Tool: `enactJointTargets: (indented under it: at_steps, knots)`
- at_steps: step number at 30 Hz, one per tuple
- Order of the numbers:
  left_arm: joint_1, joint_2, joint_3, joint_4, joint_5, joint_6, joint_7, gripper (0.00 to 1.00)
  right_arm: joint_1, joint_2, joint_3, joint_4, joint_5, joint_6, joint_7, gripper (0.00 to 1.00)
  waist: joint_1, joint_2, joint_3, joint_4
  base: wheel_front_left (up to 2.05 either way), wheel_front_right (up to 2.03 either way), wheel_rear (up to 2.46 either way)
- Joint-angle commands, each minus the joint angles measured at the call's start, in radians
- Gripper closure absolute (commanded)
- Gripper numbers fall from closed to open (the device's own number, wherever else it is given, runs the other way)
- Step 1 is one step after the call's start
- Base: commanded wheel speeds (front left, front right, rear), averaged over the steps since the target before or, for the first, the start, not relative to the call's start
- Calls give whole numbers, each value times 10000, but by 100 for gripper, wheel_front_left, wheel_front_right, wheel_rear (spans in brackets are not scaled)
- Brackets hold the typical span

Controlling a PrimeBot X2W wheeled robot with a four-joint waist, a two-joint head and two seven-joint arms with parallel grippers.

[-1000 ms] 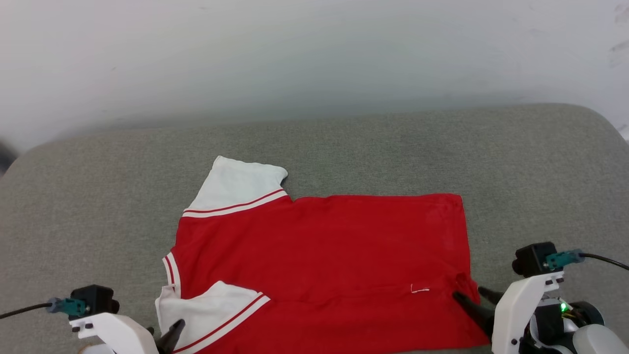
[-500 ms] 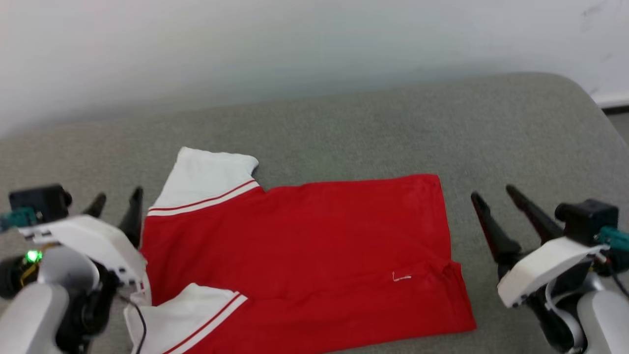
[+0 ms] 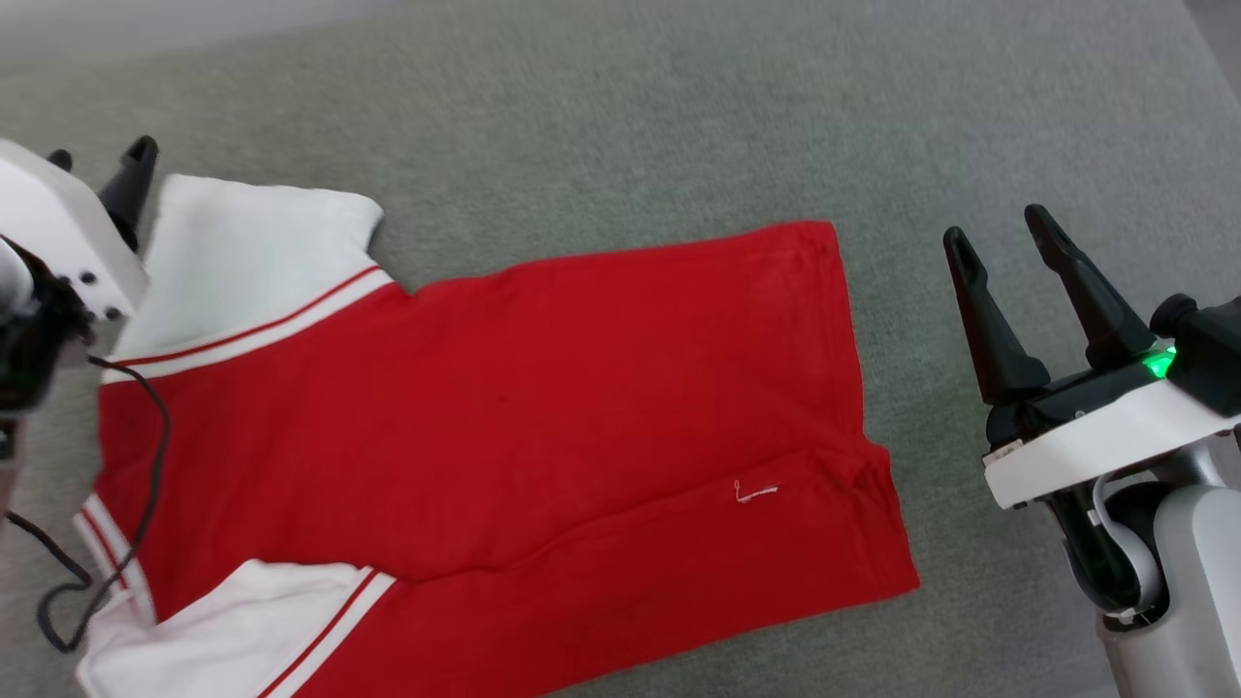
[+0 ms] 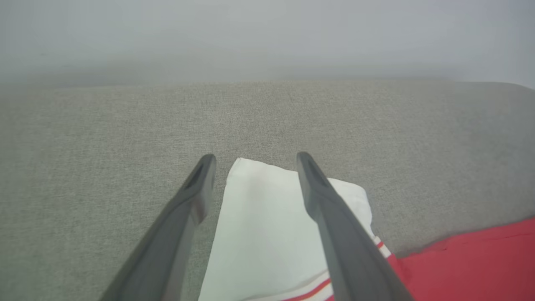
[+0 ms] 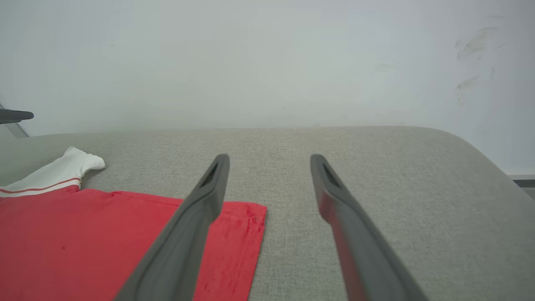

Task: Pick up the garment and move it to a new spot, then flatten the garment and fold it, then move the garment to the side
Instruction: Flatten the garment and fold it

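Between the left gripper [image 4: 256,160] and right gripper [image 3: 997,228], both agape, lies the garment [image 3: 504,388]

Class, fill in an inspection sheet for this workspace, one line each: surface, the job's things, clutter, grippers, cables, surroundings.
Surface: grey woven fabric surface, rounded far corner.
Job's things: garment lies spread out, red body, white sleeves, one crease along its near side.
Clutter: nothing seen.
Grippers: left gripper open over the far sleeve; right gripper open beside the hem, empty.
Cables: black cable hangs from the left arm across the garment's edge.
Surroundings: pale wall behind, scuffed.
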Motion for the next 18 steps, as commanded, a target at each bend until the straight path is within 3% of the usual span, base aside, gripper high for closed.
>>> enactJointTargets:
  at_steps: [1,9,13,17,18]
  knots:
    - [-423,184,-117,190,-89,-84,545,0,-142,85,4,-37,-10,-4,-71,0,-2,0,887,-602,0,0,0]
    - [-1501,1323,-559,764,-634,182,4172,0,-401,251,282,124,210,-4,-185,0,-2,0,1727,-1265,0,0,0]
    - [-1244,1764,-665,924,-687,519,5029,0,-438,322,434,281,367,-4,-242,0,-2,0,1974,-1496,0,0,0]
    - [-700,1753,-922,1163,-899,729,5676,1,-484,247,455,413,488,-4,-268,0,-2,0,2128,-1608,0,0,0]
    - [-572,1631,-1000,1156,-945,724,5751,58,-505,220,456,448,533,-4,-216,0,-2,0,2159,-1619,0,0,0]
